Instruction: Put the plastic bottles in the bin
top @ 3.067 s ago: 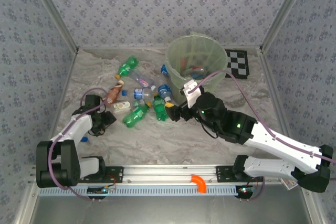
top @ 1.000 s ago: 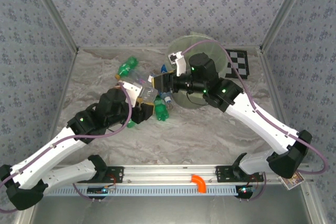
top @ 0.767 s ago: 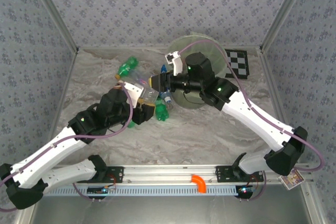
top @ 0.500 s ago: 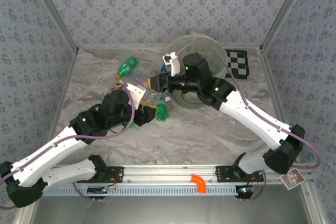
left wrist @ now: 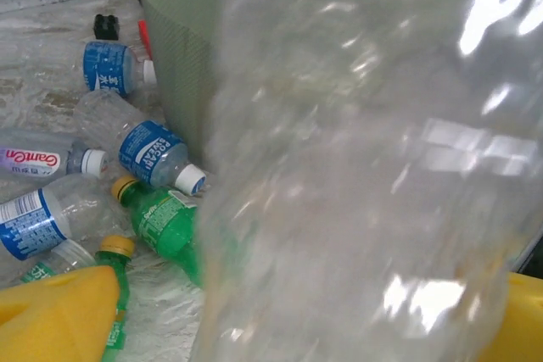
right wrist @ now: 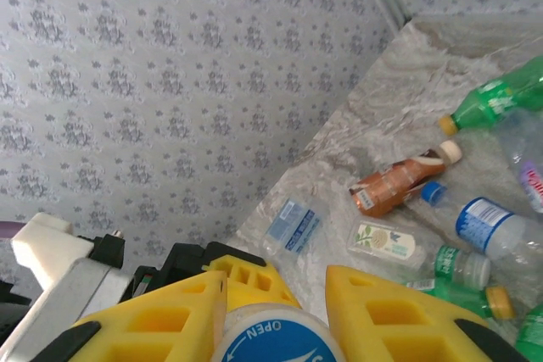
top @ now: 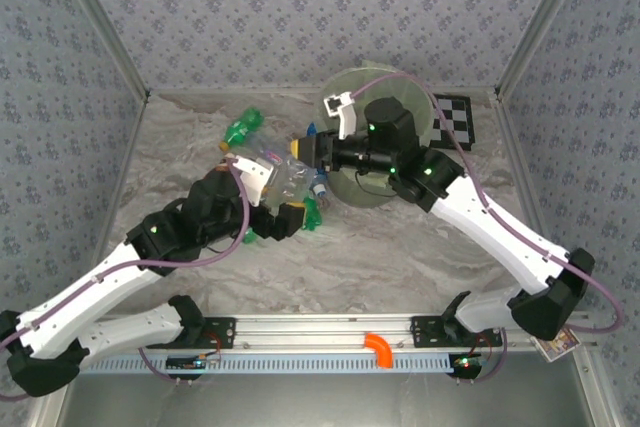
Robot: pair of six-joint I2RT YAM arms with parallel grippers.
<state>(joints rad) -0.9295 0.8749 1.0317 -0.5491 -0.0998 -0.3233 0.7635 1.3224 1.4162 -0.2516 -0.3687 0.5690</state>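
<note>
A clear plastic bottle (top: 285, 175) hangs between the two grippers, just left of the bin (top: 395, 82). My right gripper (top: 303, 150) is shut on its blue cap (right wrist: 276, 338), with a yellow finger on each side. My left gripper (top: 283, 213) is open around the bottle's body (left wrist: 356, 167); its yellow fingers (left wrist: 55, 315) stand wide apart. Other plastic bottles lie on the table: a green one (left wrist: 165, 226), clear ones with blue labels (left wrist: 153, 152), and a red-orange one (right wrist: 399, 180). The bin's pale wall (left wrist: 178, 31) rises right behind them.
A checkerboard card (top: 455, 119) lies to the right of the bin. Another green bottle (top: 240, 129) lies at the back left. A flattened clear bottle (right wrist: 291, 225) rests near the left wall. Patterned walls close in the table on three sides.
My left gripper has opened off the clear bottle. The right gripper has closed on its cap and drawn slightly towards the bin.
</note>
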